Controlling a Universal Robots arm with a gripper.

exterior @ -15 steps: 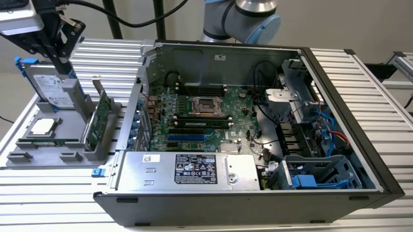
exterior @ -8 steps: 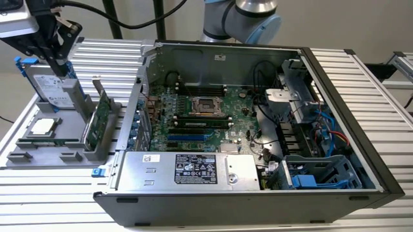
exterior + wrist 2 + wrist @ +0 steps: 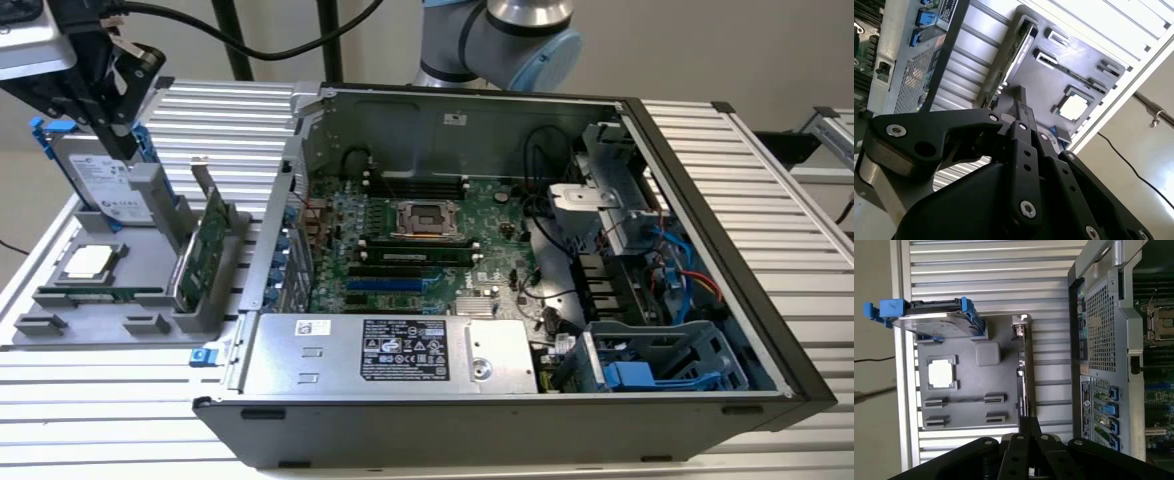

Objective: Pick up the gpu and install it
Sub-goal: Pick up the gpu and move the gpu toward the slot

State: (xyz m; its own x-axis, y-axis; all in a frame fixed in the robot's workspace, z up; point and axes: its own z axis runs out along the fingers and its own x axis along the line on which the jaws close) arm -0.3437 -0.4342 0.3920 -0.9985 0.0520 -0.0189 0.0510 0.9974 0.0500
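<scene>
Exterior view puts the gripper (image 3: 128, 150), clenched on nothing, above the grey holder tray (image 3: 100, 335) left of the open computer case (image 3: 534, 425). The gpu (image 3: 200, 250) stands on edge in that tray, just right of the hard drive (image 3: 107, 185). We judge that descending while shut could ram the card's top edge or clip the hard drive, and because the gpu sits edge-on in both wrist views, its cooler and seating are hard to make out.

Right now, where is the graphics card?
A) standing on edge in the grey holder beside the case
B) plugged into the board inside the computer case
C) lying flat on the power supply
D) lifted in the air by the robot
A: the graphics card stands on edge in a slot of the grey holder, outside the computer case.
</scene>
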